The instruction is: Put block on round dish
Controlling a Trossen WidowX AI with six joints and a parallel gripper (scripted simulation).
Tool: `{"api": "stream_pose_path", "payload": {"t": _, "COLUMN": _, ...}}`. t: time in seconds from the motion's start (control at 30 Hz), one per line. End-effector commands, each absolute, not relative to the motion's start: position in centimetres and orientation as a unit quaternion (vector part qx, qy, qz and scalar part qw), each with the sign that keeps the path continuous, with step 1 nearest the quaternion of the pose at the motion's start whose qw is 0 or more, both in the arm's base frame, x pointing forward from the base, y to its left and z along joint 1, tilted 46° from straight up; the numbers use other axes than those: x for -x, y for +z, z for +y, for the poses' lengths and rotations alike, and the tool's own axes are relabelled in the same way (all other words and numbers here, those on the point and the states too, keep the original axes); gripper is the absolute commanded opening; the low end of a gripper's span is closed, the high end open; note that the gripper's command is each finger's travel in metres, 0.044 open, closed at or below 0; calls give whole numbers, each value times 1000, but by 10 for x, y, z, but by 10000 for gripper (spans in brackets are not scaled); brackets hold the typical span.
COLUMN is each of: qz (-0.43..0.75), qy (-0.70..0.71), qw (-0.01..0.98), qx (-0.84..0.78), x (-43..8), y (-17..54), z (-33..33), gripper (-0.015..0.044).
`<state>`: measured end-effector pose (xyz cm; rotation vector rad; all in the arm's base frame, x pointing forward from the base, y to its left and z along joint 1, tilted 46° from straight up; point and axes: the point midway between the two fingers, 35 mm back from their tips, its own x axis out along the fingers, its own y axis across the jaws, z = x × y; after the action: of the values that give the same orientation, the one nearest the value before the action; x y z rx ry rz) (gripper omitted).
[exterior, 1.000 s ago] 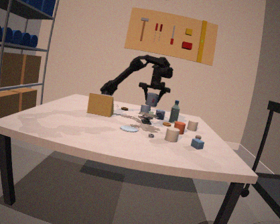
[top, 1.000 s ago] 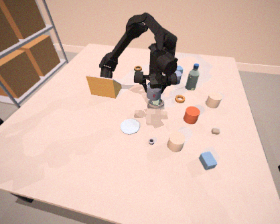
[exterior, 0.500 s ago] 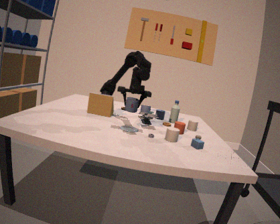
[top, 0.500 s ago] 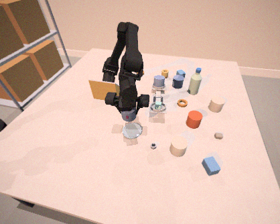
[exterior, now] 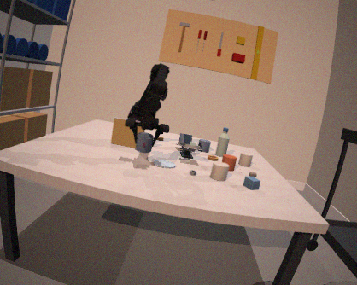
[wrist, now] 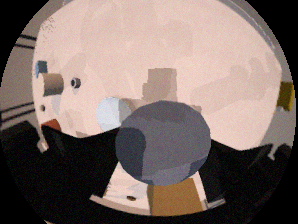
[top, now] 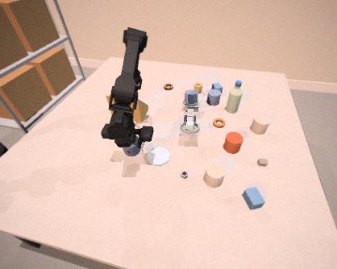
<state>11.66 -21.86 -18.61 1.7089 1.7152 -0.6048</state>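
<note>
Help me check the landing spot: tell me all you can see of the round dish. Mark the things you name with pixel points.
The round dish [top: 158,156] [exterior: 165,164] [wrist: 106,114] is shallow, pale bluish white and smooth-looking; its material is unclear. It lies flat on the table [top: 90,193] [exterior: 96,171] [wrist: 220,60], touching nothing else visible, and holds nothing. The raised cup [top: 131,149] [exterior: 144,142] [wrist: 165,145] is beside it, not above.
</note>
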Motion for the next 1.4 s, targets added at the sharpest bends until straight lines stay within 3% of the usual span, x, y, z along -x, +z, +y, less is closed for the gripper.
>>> {"api": "stream_pose_path", "payload": {"t": 0.0, "qz": 654, "qy": -227, "qw": 321, "qx": -647, "x": -115, "y": -193, "z": -214, "gripper": 0}}
{"api": "stream_pose_path", "payload": {"t": 0.87, "qz": 653, "qy": -227, "qw": 321, "qx": -647, "x": -117, "y": -231, "z": -175, "gripper": 0}}
{"api": "stream_pose_path", "payload": {"t": 1.37, "qz": 653, "qy": -227, "qw": 327, "qx": -644, "x": -118, "y": -227, "z": -182, "gripper": 394}}
